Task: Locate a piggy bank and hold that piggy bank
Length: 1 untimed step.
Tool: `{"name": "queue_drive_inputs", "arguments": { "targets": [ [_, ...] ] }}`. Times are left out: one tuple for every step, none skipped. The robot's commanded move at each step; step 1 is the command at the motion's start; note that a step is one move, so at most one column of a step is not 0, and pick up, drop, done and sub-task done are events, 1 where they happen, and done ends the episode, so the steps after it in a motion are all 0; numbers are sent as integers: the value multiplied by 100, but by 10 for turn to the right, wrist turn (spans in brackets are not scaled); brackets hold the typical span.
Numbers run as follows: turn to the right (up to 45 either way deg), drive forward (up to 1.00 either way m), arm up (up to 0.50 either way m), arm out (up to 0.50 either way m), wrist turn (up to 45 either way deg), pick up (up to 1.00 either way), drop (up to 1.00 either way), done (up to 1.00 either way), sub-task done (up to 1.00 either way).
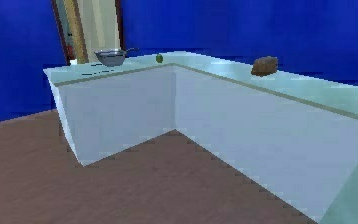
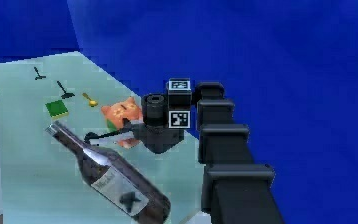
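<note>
A small pink-orange piggy bank (image 2: 116, 112) is on or just above the pale countertop (image 2: 17, 130) in the arm side view. My gripper (image 2: 111, 129) reaches it from the right, at the end of the dark arm (image 2: 227, 150). The thin fingers lie against the piggy bank's lower side. I cannot tell whether the gripper holds it, nor whether it rests on the counter.
A dark glass bottle (image 2: 107, 175) lies on its side just in front of the gripper. A green square item (image 2: 57, 107), a small yellow thing (image 2: 88, 98) and black utensils (image 2: 37, 72) lie farther left. Ahead, an L-shaped counter (image 1: 227, 120) carries a pot (image 1: 112, 57), a green fruit (image 1: 159, 59) and a brown loaf (image 1: 265, 67). Walls are blue.
</note>
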Motion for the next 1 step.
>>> {"name": "queue_drive_inputs", "arguments": {
  "targets": [
    [0, 0, 0, 0, 450, 0, 0, 0, 0]
  ]
}}
